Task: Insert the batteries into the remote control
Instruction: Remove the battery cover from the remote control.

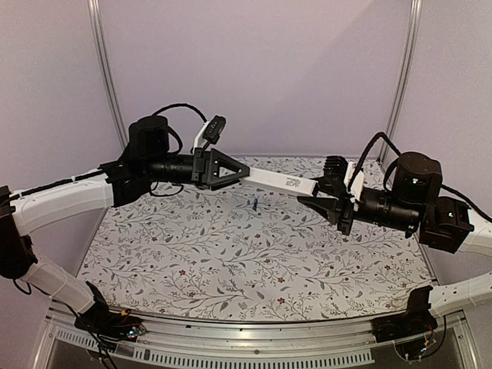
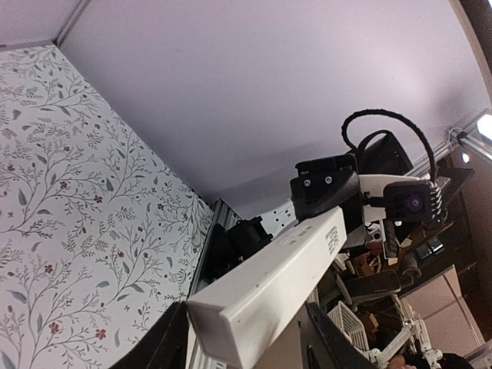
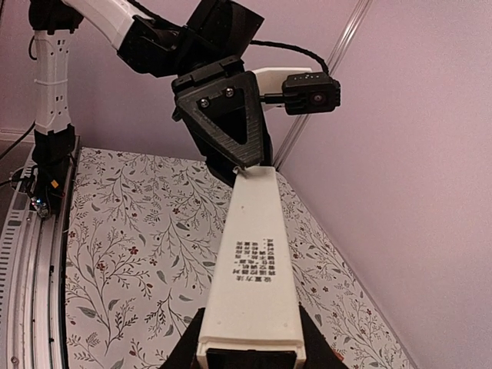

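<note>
The white remote control point(image 1: 278, 181) hangs in the air above the table, held at its right end. My left gripper point(image 1: 243, 174) is part open at its left end and my right gripper point(image 1: 318, 194) is shut on its right end. In the left wrist view the remote point(image 2: 284, 269) runs from my left gripper point(image 2: 246, 342) out to the right gripper point(image 2: 323, 188). In the right wrist view the remote point(image 3: 254, 261), printed label up, runs from my right gripper point(image 3: 250, 355) to the left gripper point(image 3: 240, 163). A tiny blue battery point(image 1: 253, 204) stands on the table below. The orange-red battery is out of view.
The floral-patterned table point(image 1: 231, 261) is bounded by lilac walls behind and at the sides, with a metal rail point(image 1: 254, 342) along the near edge. Clutter beyond the table's edge point(image 2: 400, 307) shows in the left wrist view.
</note>
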